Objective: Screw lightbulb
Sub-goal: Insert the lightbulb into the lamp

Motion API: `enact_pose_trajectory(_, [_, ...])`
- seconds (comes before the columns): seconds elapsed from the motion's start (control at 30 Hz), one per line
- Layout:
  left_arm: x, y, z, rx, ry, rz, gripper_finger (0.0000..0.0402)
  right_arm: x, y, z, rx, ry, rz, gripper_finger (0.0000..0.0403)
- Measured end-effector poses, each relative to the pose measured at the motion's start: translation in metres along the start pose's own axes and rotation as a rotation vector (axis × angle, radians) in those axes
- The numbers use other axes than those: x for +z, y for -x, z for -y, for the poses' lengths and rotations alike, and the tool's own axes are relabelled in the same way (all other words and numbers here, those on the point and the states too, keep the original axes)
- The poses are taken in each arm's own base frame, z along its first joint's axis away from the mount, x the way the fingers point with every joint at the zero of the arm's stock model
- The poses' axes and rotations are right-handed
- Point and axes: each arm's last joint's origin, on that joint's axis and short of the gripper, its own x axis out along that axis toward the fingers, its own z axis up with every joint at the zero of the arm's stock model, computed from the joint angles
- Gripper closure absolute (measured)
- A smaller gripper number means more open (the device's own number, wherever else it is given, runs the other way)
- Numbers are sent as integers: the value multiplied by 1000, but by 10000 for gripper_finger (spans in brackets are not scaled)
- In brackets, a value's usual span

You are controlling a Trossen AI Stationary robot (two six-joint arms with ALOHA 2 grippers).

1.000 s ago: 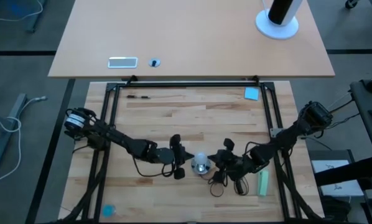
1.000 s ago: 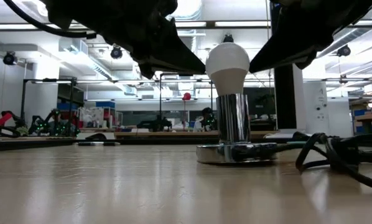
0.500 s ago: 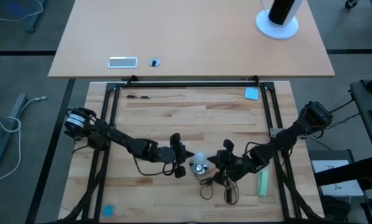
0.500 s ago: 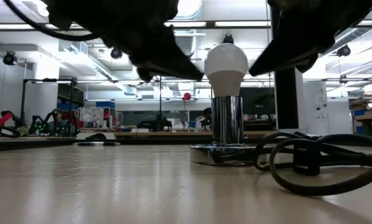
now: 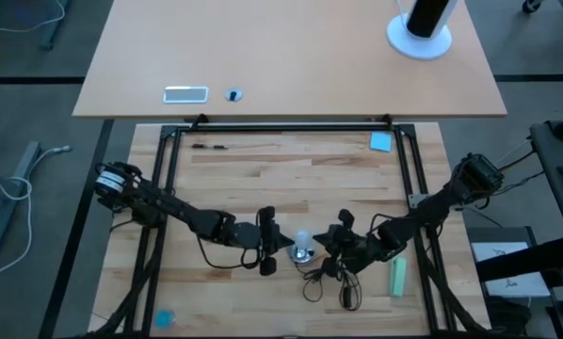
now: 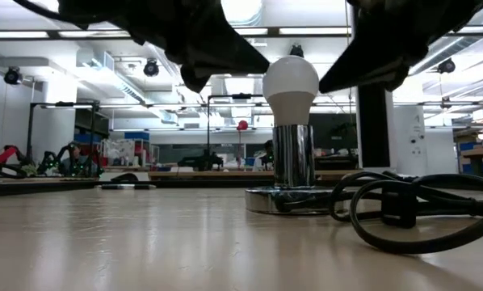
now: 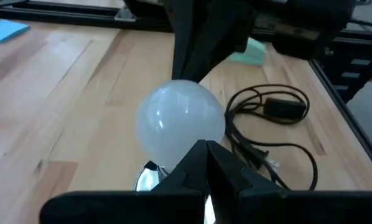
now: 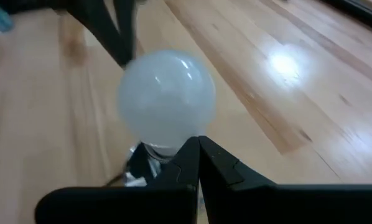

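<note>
Upright lightbulb (image 6: 291,87), closed left gripper (image 5: 280,247), closed right gripper (image 5: 325,247) flanking

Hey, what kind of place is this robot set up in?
Likely a robotics lab or workshop: a wooden workbench in a black metal frame, ceiling strip lights over an open hall, and more equipment on distant benches.

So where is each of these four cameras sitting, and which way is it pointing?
High view: above the table, looking straight down; both arms show, left gripper and right gripper flanking the lightbulb.
Low view: at tabletop height, looking level across; bulb upright in the socket, cord beside it, dark arm parts overhead.
Left wrist view: on the left arm, past its shut fingers at the bulb.
Right wrist view: on the right arm, likewise.
Shared: every view shows the bulb.
</note>
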Motion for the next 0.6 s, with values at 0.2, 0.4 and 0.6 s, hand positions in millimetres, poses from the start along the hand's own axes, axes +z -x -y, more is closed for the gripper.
enact_pose_trajectory(0.2, [0, 0, 0, 17, -3, 2, 401, 3, 0, -2, 25, 11, 25, 403])
enact_pose_trajectory(0.4, [0, 0, -1, 32, -3, 5, 401, 4, 0, -3, 36, 17, 26, 403])
enact_pose_trajectory(0.6, [-1, 0, -2, 37, -3, 4, 401, 3, -1, -5, 57, 23, 22, 403])
